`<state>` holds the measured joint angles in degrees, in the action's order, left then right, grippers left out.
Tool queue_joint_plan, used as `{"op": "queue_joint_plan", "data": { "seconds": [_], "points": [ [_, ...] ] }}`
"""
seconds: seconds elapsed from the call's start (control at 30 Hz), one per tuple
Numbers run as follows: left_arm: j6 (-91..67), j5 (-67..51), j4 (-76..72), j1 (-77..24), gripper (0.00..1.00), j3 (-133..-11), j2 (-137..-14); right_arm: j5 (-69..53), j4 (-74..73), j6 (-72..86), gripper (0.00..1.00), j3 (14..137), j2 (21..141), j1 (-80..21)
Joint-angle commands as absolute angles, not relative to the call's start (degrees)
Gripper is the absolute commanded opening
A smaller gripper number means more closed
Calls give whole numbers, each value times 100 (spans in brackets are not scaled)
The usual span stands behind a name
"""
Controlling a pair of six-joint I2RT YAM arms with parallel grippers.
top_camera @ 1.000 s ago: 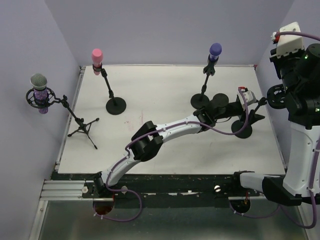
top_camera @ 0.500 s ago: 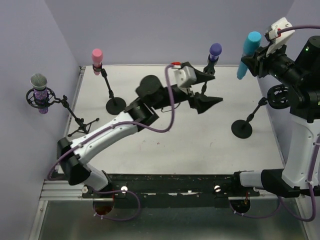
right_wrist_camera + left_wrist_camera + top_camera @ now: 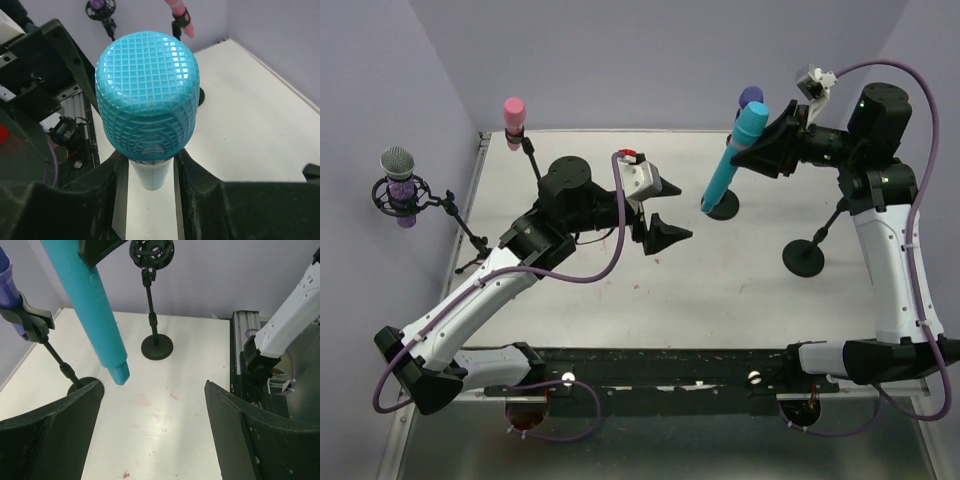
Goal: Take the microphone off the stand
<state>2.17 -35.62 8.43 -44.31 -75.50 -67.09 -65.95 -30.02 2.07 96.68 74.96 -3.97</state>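
A teal microphone (image 3: 732, 160) hangs tilted above the table, head up and tail down, with my right gripper (image 3: 767, 150) shut on its handle just below the mesh head (image 3: 147, 95). In the left wrist view the microphone's body (image 3: 92, 305) hangs free of any stand. Its black stand (image 3: 805, 256) stands without a microphone at the right, ring holder (image 3: 152, 250) on top. My left gripper (image 3: 678, 212) hovers open over the table's middle, left of the microphone, nothing between its fingers (image 3: 60, 430).
A purple microphone (image 3: 751, 98) on a round-base stand (image 3: 723, 206) is right behind the held one. A pink microphone (image 3: 514, 112) on a stand and a grey one (image 3: 398, 165) on a tripod stand at the left. Walls close the table (image 3: 650, 300) on three sides.
My left arm pulled back from the right-hand stand to the table's middle, its jaws a little wider. My right gripper carried the teal microphone leftward and tilted it downward.
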Motion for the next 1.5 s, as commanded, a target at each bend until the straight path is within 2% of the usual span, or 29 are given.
{"op": "queue_joint_plan", "data": {
  "seconds": [0.0, 0.23, 0.47, 0.73, 0.97, 1.27, 1.4, 1.47],
  "points": [
    [300, -3867, 1064, -4412, 92, -7637, -6811, -7164, -2371, 397, 1, 10027, 7733, -939],
    [167, -3691, 1169, -4412, 92, -8182, -7268, -6839, -2479, 62, 1, 9985, 7849, -1616],
    [35, -3736, 1046, -4395, 86, -8288, -7392, -6557, -2531, -167, 1, 9818, 7796, -1881],
    [-272, -2813, 695, -4289, 88, -8226, -7497, -6627, -2373, 176, 1, 9694, 7778, -1960],
    [-281, -2522, 431, -4219, 91, -8262, -7567, -6820, -1960, 720, 1, 9607, 7884, -1969],
    [-535, -3435, 501, -4166, 76, -8323, -7655, -6689, -1775, 852, 1, 9528, 7963, -2021],
    [-685, -3875, 474, -4149, 62, -8411, -7760, -6636, -1740, 879, 1, 9431, 7945, -2057],
    [-738, -3981, 475, -4131, 50, -8446, -7805, -6583, -1758, 861, 1, 9404, 7945, -2074]
  ]
}}
